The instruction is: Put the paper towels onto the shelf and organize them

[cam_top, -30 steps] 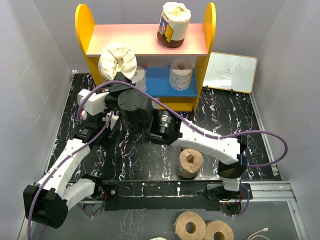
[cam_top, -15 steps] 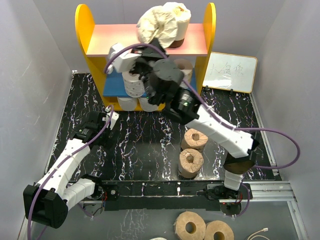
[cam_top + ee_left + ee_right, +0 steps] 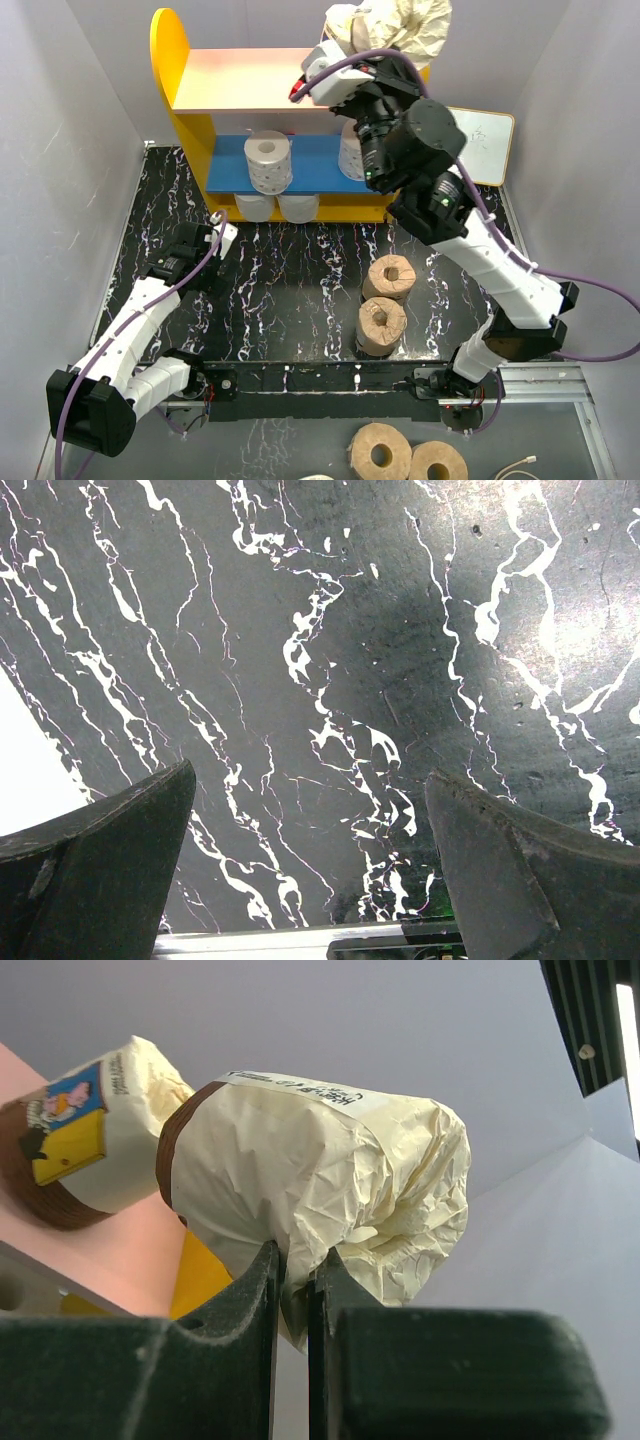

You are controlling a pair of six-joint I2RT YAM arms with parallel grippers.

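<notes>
The shelf has a yellow side panel [image 3: 169, 50], a pink upper board [image 3: 240, 80] and a blue lower board [image 3: 312, 168]. My right gripper [image 3: 385, 50] is shut on the crumpled end of a tan wrapped paper towel roll [image 3: 412, 24], held in the air above the shelf's right end. In the right wrist view the jaws [image 3: 297, 1255] pinch its wrapper [image 3: 320, 1175]; a second wrapped roll [image 3: 90, 1150] stands on the pink board [image 3: 130, 1260]. A white roll [image 3: 268, 162] stands on the blue board. My left gripper [image 3: 205, 240] is open and empty over the table [image 3: 310, 775].
Two white rolls [image 3: 255, 207] [image 3: 298, 207] stand under the blue board. Two tan rolls [image 3: 390, 277] [image 3: 382, 325] stand on the black marbled table. Two more tan rolls [image 3: 380, 455] lie beyond its near edge. A small whiteboard [image 3: 482, 145] leans at the back right.
My right arm has swung the wrapped roll from the shelf's left front, up past the upper board's middle, to above its right end. The left arm has not moved.
</notes>
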